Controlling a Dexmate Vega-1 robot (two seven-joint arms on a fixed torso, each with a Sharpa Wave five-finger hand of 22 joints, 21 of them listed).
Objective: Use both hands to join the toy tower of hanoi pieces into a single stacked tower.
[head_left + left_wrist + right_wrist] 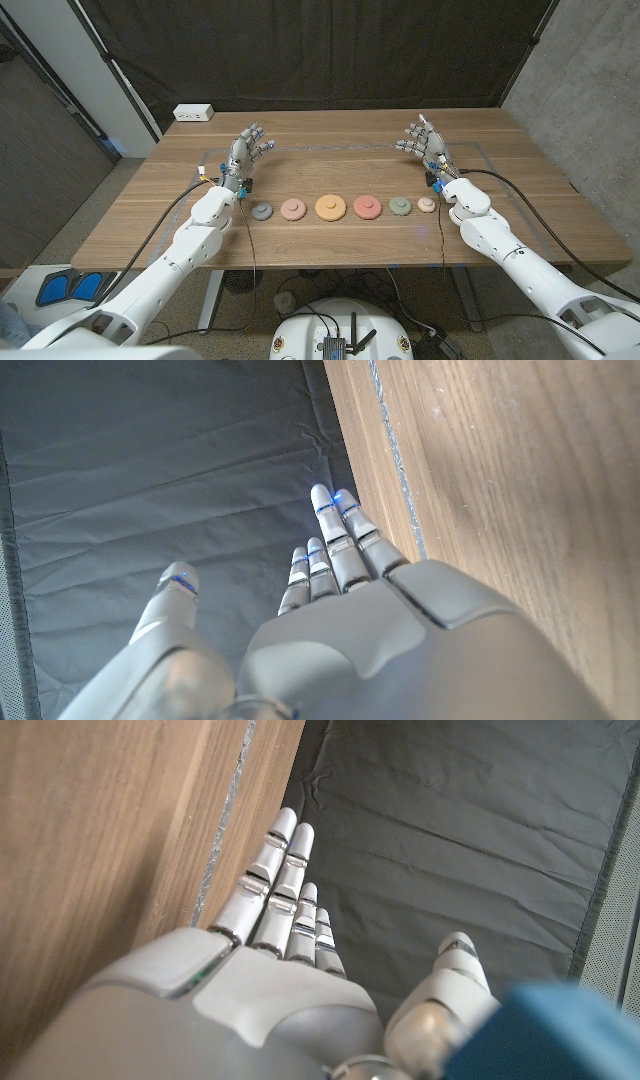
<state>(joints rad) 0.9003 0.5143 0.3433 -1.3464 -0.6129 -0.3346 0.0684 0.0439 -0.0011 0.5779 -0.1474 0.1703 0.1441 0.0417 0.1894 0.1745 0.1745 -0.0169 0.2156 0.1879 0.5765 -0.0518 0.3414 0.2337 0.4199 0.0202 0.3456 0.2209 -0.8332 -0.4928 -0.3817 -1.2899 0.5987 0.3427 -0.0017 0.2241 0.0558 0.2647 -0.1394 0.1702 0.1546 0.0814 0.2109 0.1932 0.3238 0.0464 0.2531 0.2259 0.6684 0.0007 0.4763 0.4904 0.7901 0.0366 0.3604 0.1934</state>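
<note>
Nearest you on the wooden table (330, 250), toward its near edge, the tower of hanoi pieces lie in one row running left to right, each apart from its neighbours and none stacked. From the left end you have a grey disc (262, 211), a pink disc (293, 209), a larger orange disc (331, 207) at the middle, a red disc (366, 207), a green disc (400, 206) and a small pale pink disc (427, 204) at the right end. Several of them show a raised knob in the centre.

Just beyond the ends of the row, your two arms reach in from the near corners. Your left hand (246, 150) stands past the grey disc, fingers spread and pointing toward the far edge, holding nothing; the left wrist view shows its fingers (335, 535) straight and well above the tabletop. Your right hand (426, 142) stands past the pale pink disc, likewise spread and holding nothing; in the right wrist view its fingers (275, 885) extend alongside the wood. Neither hand touches a disc.

Farther back, a taped line (340, 146) runs across the table between the two hands. At the far left corner sits a white power strip (193, 113), and a dark curtain (320, 50) hangs behind the table.
</note>
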